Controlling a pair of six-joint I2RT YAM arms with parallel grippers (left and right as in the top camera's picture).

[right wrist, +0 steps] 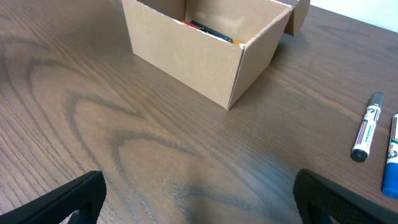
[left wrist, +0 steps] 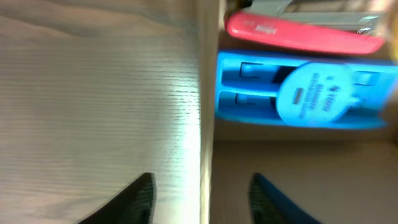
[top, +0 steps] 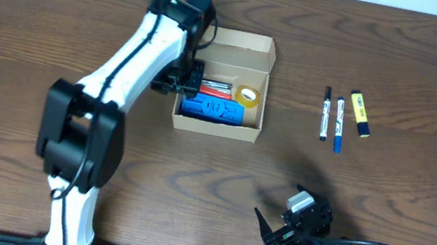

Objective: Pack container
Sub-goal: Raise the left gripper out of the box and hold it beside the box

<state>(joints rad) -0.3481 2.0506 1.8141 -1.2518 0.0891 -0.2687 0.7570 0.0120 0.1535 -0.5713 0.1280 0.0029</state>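
On the table: a dark brown wood-grain tabletop (top: 41, 1) carries everything; two arms work over it
Left arm: white-and-black jointed arm (top: 137, 50) reaches from the near edge to the box's left side
Container: small rectangular tan cardboard box (top: 217, 129) sits at the centre of the table, toward the far edge; its flap lid is folded back on the far side; the top is open
Left gripper (left wrist: 202, 180): its dark fingers (left wrist: 140, 199) stand apart, astride the box's left wall, one outside over the table and one inside; nothing is between them but the wall's edge
Right gripper (right wrist: 199, 186): low near the front edge, well apart from the box; jaws spread wide, holding nothing
Inside the box: a blue plastic block-shaped item with a round label (top: 219, 110) lies along the near wall; a slim red item (top: 216, 92) lies just beyond it; a small yellow tape roll (top: 247, 96) lies at the right end
Right of the box: a black-capped white marker (top: 326, 113), a blue-capped white marker (top: 339, 124) and a short yellow highlighter (top: 361, 113) lie side by side on the bare wood
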